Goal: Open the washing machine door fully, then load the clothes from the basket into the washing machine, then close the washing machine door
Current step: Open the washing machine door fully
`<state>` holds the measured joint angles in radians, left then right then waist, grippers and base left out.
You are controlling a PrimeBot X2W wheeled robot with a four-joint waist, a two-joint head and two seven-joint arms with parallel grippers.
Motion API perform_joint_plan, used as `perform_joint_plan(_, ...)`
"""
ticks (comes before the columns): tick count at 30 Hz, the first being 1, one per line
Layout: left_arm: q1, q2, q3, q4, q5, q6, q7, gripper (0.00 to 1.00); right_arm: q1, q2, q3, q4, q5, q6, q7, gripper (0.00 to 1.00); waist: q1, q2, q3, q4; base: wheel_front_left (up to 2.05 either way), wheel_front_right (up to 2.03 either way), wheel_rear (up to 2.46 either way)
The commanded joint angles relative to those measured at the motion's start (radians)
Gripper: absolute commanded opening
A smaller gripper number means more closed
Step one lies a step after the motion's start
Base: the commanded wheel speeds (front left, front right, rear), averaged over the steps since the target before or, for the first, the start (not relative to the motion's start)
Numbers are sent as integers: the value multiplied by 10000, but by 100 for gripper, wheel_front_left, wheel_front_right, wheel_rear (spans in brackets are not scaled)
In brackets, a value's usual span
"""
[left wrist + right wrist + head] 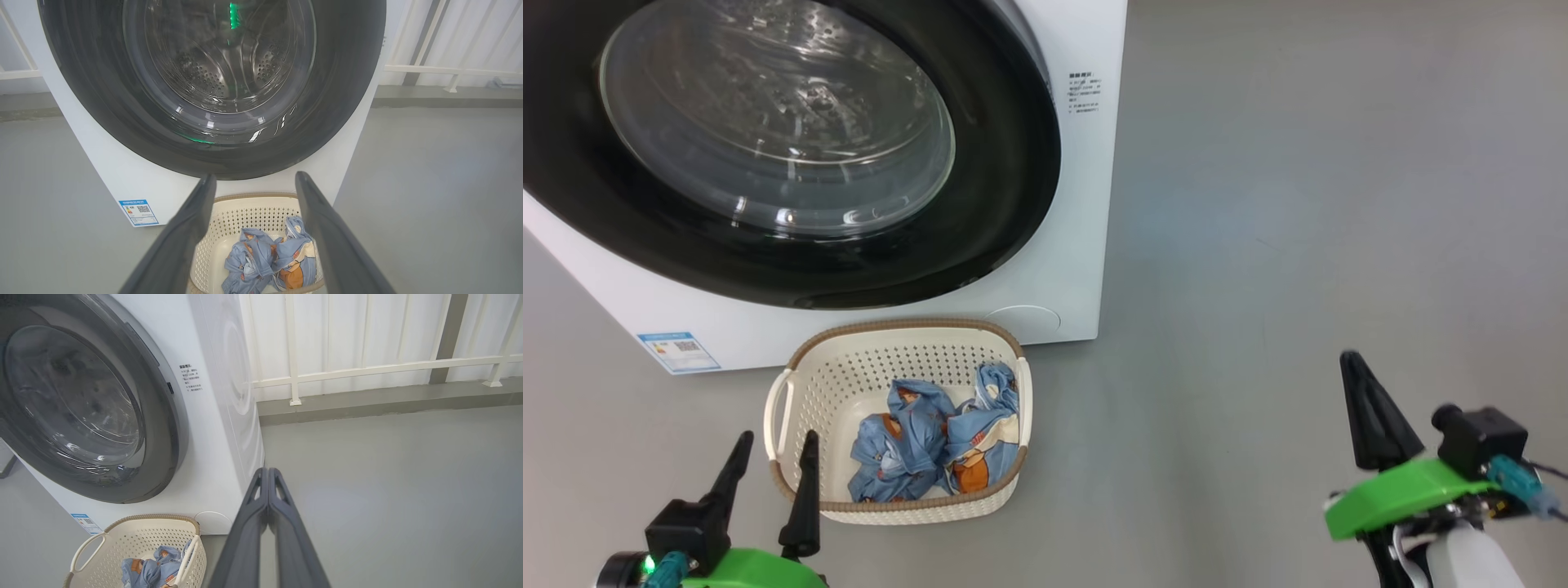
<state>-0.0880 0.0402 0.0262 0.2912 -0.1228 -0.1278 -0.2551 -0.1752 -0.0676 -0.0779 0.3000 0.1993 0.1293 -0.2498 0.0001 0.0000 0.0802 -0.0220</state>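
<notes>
- Our left hand (778, 439) spreads wide by the cream perforated plastic basket's (898, 326) near rim
- Our right hand (1351, 361), closed empty, stands over grey floor (1298, 204), well apart

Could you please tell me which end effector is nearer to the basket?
Left. The left end effector is by the basket's near-left corner; the right end effector is well off to its right.
</notes>
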Motion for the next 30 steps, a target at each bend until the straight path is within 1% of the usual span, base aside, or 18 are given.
perform_joint_plan(1,-308,123,275,-176,-60,-3,-67,100,-375,-12,292,-210,154,14,-120,0,-1,0,14,14,0,0,0)
perform_joint_plan(7,-453,107,120,-155,-204,22,-67,100,-1261,32,528,-86,1203,14,-120,0,-1,0,262,165,0,0,0)
perform_joint_plan(9,-560,105,58,-176,-257,33,-67,100,-1664,55,592,-9,1945,14,-120,0,-1,0,391,235,0,0,0)
perform_joint_plan(11,-711,104,-69,-226,-367,72,-67,100,-2286,-87,836,87,2607,14,-120,0,-1,0,637,358,0,0,0)
perform_joint_plan(16,-994,102,-319,-232,-700,115,-67,100,-3350,-463,1067,149,3579,14,-120,0,-1,0,1117,605,0,0,0)
perform_joint_plan(19,-1229,102,-456,-309,-861,157,-67,100,-4010,-784,1267,52,4209,14,-120,0,-1,0,1476,759,0,0,0)
perform_joint_plan(25,-1655,102,-730,-453,-1074,243,-67,100,-5199,-1489,1889,225,6152,14,-120,0,-1,0,2114,1084,0,0,0)
perform_joint_plan(28,-1839,101,-864,-500,-1172,301,-67,100,-5779,-1918,2377,557,7662,14,-120,0,-1,0,2392,1278,0,0,0)
perform_joint_plan(30,-1964,101,-981,-554,-1239,324,-67,100,-6177,-2369,2920,644,8672,14,38,0,-1,0,2579,1416,0,0,0)
